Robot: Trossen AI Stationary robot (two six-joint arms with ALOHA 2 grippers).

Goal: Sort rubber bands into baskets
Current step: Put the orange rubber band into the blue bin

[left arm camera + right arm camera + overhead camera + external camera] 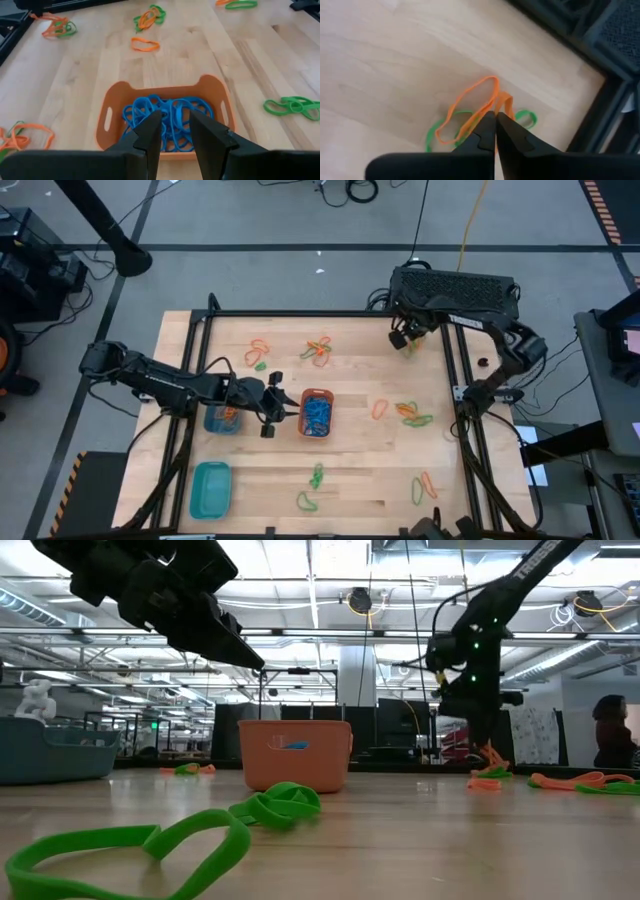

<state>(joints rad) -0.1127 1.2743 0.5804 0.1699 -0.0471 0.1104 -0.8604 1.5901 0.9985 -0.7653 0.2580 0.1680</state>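
My right gripper (495, 131) pinches an orange band (470, 105) at the table's far right corner — lift slowly so the green band (527, 117) beneath drops off — while my left gripper (172, 132), fingers apart, hovers beside the orange basket (316, 413).

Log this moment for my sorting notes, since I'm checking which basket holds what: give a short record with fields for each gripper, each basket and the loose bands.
left gripper: open, empty, above the orange basket
right gripper: shut on an orange rubber band, at the far right corner of the table
orange basket contents: blue bands
round blue basket: holds orange bands
teal basket: looks empty
loose bands: orange and green, scattered over the table
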